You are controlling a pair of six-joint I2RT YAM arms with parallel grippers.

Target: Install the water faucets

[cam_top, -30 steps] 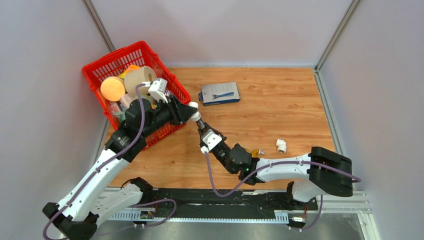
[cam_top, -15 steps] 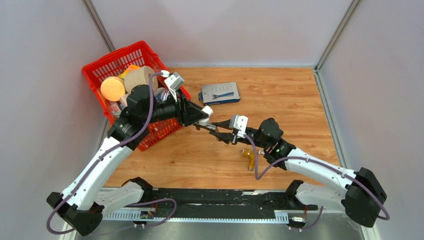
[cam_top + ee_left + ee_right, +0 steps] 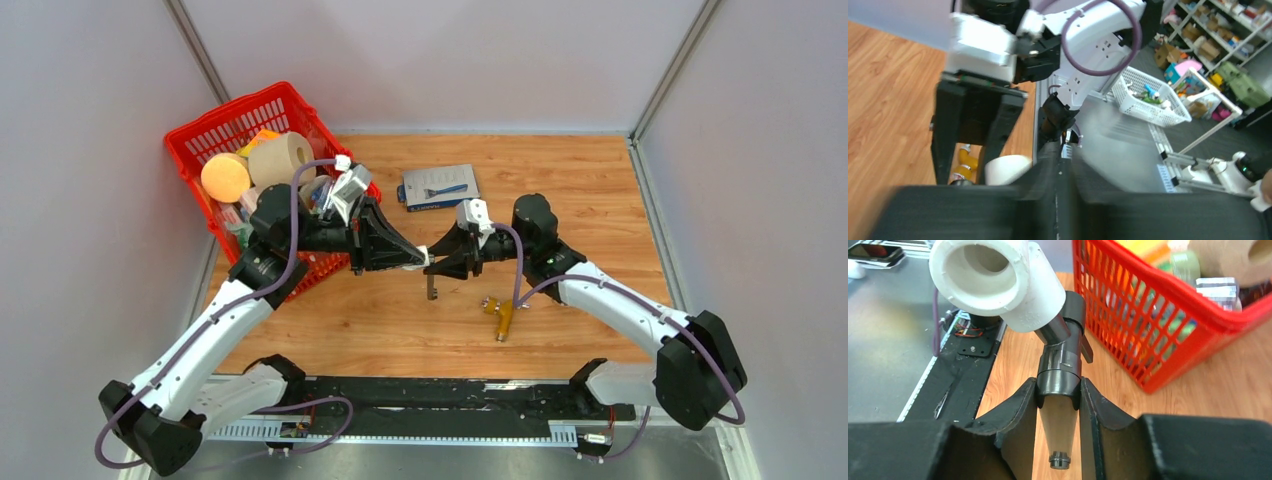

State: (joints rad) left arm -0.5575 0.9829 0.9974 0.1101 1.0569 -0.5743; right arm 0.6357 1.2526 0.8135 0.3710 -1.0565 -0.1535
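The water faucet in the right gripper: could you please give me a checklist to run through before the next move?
1. Right gripper clamped on water faucet: ok.
2. White elbow fitting meeting the faucet's end: ok.
3. Fitting fully seated: cannot tell.
4. Left gripper holding the fitting: cannot tell.
5. Brass fitting lying apart from both grippers: ok.

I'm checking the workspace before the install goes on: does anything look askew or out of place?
The red basket at the back left sits at an angle to the wooden tabletop, its left corner seemingly past the edge. A brass fitting lies loose on the wood, front centre. Nothing looks spilled or broken.
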